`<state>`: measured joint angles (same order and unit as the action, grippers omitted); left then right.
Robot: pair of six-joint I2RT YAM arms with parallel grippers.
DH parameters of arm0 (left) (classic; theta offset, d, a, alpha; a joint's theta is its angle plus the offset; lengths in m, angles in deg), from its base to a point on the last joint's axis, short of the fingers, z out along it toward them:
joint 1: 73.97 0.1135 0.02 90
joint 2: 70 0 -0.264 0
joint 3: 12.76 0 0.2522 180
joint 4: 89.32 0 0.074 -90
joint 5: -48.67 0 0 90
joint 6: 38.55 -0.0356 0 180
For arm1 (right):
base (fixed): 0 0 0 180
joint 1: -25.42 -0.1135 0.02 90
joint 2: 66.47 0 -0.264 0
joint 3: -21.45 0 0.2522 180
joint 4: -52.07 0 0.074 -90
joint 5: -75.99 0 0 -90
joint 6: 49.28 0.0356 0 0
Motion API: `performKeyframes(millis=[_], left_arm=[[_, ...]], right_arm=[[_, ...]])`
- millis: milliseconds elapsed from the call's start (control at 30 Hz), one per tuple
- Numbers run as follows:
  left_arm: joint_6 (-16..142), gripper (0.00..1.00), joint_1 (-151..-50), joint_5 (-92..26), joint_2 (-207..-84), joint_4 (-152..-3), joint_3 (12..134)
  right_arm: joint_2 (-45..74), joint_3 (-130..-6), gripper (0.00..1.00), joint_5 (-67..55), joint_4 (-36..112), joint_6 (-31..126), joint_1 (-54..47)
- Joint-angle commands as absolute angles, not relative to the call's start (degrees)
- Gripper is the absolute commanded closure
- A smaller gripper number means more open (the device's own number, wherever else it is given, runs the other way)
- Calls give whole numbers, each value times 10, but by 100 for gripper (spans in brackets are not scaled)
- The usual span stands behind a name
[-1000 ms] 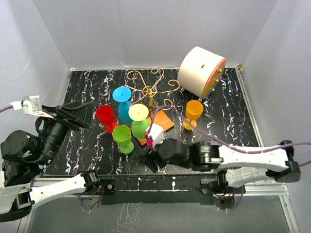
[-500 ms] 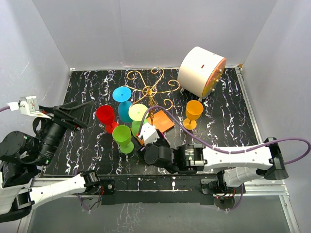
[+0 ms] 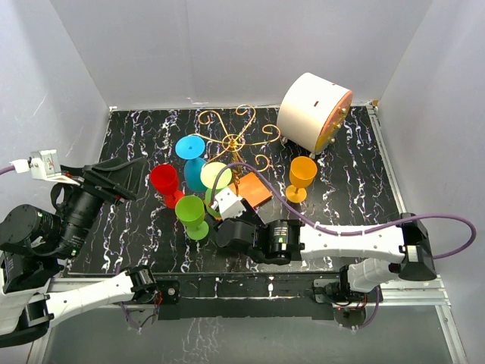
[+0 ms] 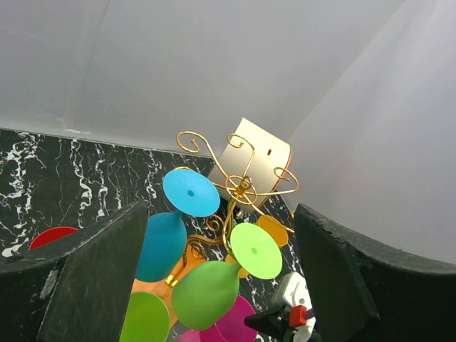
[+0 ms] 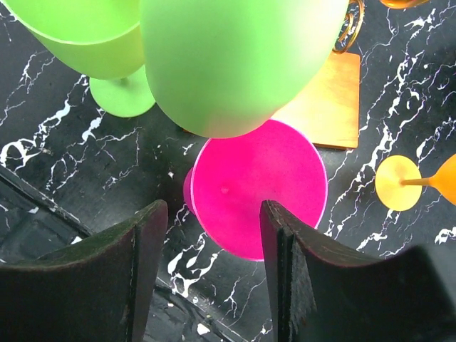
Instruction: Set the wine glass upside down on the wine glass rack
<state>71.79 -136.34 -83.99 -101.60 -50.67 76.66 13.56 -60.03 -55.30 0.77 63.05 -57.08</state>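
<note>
Right tool point(image 5: 214, 210): low at the near centre, jaws apart, one finger over the mouth of the pink glass below, the other off to its side; I cannot tell whether they touch it.
Pink wine glass point(image 5: 256, 196): on the worktop point(image 3: 348, 189), just near of the wooden base point(image 3: 254, 189), under the bowl of a hung glass.
Left tool point(image 4: 221, 210): raised at the near left, jaws wide apart, nothing between them.
Light-green glass point(image 3: 191, 212): upright on the worktop, just left of the right tool.
Wine glass rack point(image 3: 235, 140): mid-worktop, with gold scroll arms above the orange-brown square base.
Hung glasses: a green one point(image 4: 205, 293) and a blue one point(image 4: 160, 246), both foot-up on the rack's near-left arms.
Red glass point(image 3: 164, 180): upright, left of the rack.
Orange glass point(image 3: 301, 176): upright, right of the rack.
White cylinder point(image 3: 312, 112): lying on its side, far right.
</note>
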Motion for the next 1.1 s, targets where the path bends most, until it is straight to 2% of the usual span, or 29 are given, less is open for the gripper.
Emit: performKeyframes(millis=[0,400,733,1067], left_arm=[[707,18,-1365,-849,-1024,-520,770],[700,18,-1365,-841,-1025,-530,771],[714,18,-1365,-838,-1021,-524,758],[729,17,-1365,-838,-1007,-517,756]], right_arm=[[137,-614,49,-536,12,611,-565],[140,-617,54,-395,-26,545,-541],[149,-632,72,-394,-63,475,-524],[175,-679,78,-355,-132,434,-518]])
